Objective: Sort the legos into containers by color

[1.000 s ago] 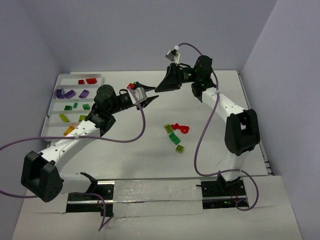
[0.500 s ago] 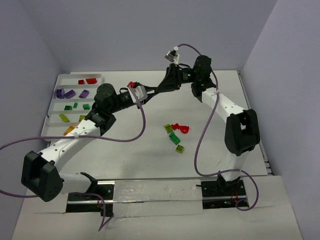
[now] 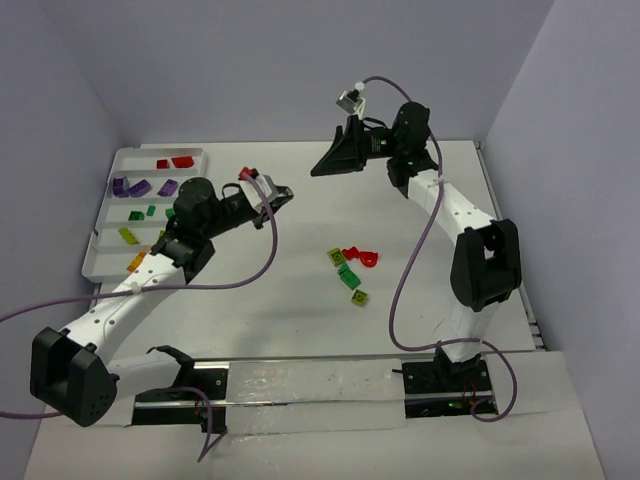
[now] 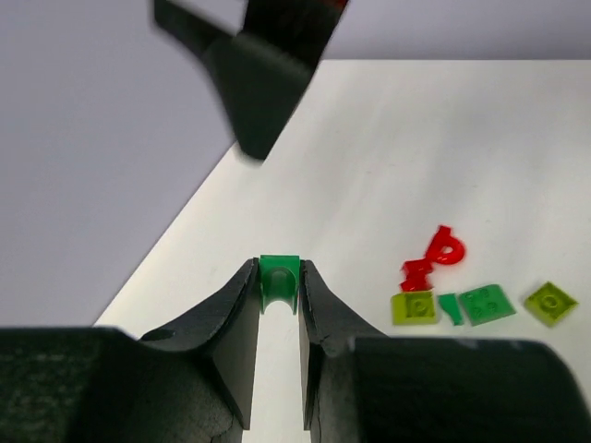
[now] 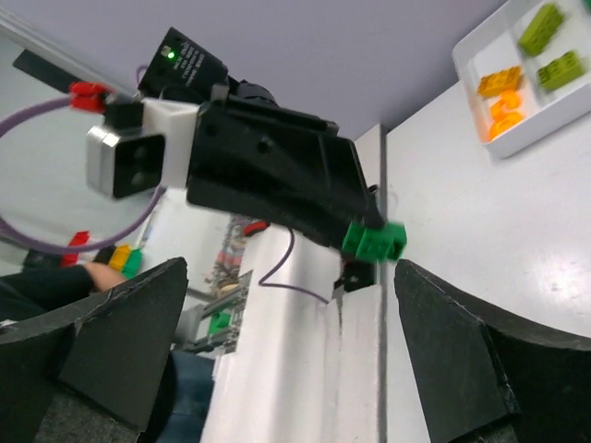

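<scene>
The left black two-finger gripper and the raised right black two-finger gripper hang apart, a flat white plastic tray of colour-sorted small plastic legos at left, loose red, green and lime legos nearer.

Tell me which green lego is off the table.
The dark green brick pinched in the left gripper; the other greens lie on the table or in the tray.

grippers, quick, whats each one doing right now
Left gripper: closed on a green lego.
Right gripper: open, holding nothing.
</scene>
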`<state>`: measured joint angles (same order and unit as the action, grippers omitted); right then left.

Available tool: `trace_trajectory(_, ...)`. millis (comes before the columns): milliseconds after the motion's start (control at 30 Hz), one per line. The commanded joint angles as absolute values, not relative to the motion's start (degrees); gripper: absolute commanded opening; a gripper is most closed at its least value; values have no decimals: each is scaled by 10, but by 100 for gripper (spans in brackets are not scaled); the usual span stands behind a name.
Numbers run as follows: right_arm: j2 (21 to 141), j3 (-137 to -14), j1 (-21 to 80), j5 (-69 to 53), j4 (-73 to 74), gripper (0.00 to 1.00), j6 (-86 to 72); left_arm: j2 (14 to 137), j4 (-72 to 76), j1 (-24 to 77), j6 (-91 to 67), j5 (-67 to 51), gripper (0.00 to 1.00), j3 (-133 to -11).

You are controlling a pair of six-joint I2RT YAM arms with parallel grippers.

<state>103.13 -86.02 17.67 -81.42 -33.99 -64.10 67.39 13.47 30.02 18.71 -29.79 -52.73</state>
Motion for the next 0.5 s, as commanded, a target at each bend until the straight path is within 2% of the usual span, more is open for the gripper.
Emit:
trace_trajectory(0, 1012, -976, 137, -704, 52, 100, -352, 636, 56, 196, 128, -227, 0, -538)
trace_trajectory(67, 1013, -1022, 141, -624, 214, 100, -151, 638, 6, 148, 88, -205, 0, -554)
trace_trajectory(133, 1010, -1043, 148, -532, 324, 100, -64, 662, -63, 62, 65, -189, 0, -582)
trace_trajectory(233, 1006, -1038, 148, -473, 346, 100, -25, 700, -150, 7, 61, -172, 0, -636)
trace_trajectory(400, 999, -1014, 149, -413, 403, 100, 74, 859, -259, -133, 48, -142, 0, -741)
trace_trajectory(467, 991, -1001, 149, -400, 413, 100, 96, 899, -277, -158, 41, -153, 0, -780)
